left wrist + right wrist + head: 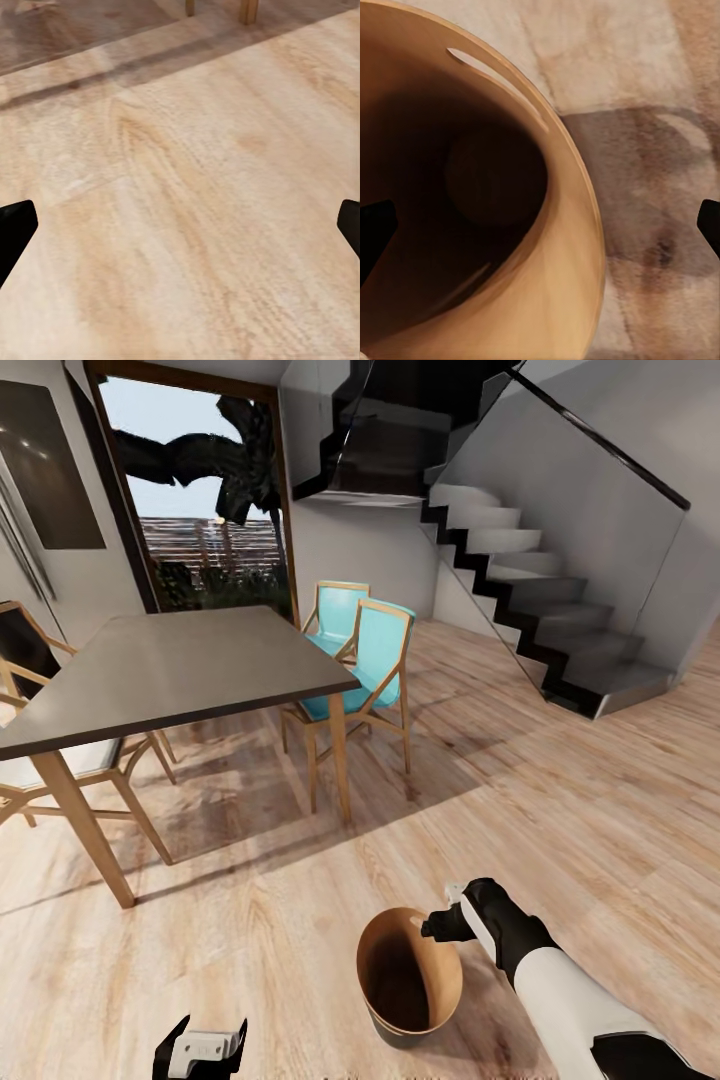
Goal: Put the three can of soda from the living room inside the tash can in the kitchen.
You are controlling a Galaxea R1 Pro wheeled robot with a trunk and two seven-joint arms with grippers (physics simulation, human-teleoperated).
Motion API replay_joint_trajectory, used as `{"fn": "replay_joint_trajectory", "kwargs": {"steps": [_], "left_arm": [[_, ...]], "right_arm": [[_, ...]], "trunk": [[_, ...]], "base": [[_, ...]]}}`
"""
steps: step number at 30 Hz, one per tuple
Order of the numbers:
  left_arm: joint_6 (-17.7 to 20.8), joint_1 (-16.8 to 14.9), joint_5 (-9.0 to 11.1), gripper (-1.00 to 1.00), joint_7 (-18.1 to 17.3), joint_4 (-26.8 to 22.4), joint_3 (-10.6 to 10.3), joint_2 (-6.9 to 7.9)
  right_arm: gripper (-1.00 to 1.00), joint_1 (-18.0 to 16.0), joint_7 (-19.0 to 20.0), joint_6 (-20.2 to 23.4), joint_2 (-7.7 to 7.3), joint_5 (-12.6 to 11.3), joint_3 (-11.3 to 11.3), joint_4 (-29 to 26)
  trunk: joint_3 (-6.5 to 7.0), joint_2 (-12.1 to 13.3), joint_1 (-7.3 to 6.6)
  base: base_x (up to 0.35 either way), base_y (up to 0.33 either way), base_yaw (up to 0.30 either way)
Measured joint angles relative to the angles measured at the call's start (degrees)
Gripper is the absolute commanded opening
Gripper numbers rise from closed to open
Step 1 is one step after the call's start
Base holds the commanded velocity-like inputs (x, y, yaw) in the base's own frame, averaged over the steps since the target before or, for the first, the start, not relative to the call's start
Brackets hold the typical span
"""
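The trash can point(372, 970), a round light-wood bin, stands open on the wood floor just in front of me. My right gripper point(437, 927) hangs over its right rim, open, with nothing between the fingers. In the right wrist view the right gripper point(540, 225) looks down into the trash can point(574, 247). A dim round shape point(495, 176) sits at its dark bottom, and I cannot tell what it is. My left gripper point(207, 1035) is low at the left, open and empty over bare floor point(180, 187). The cans of soda are out of view.
A grey table point(180, 660) on wooden legs stands ahead on the left. Two turquoise chairs point(370, 660) sit at its right side, and wooden chairs point(40, 760) at its left. A glass-railed staircase point(560, 620) rises at the right. Open floor lies between.
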Motion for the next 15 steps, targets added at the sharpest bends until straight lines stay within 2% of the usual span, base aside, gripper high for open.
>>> {"fn": "replay_joint_trajectory", "kwargs": {"steps": [11,15], "left_arm": [[0.0,0.0,0.0,1.0,0.0,0.0,0.0,0.0],[0.0,0.0,0.0,1.0,0.0,0.0,0.0,0.0]], "right_arm": [[1.0,0.0,0.0,0.0,-0.09,0.0,0.8,0.0],[1.0,0.0,-0.3,0.0,-0.12,0.0,0.8,0.0]], "trunk": [[-2.44,-0.1,0.28],[-2.44,-0.2,0.28]], "base": [[0.0,0.0,0.0],[0.0,0.0,0.0]]}}
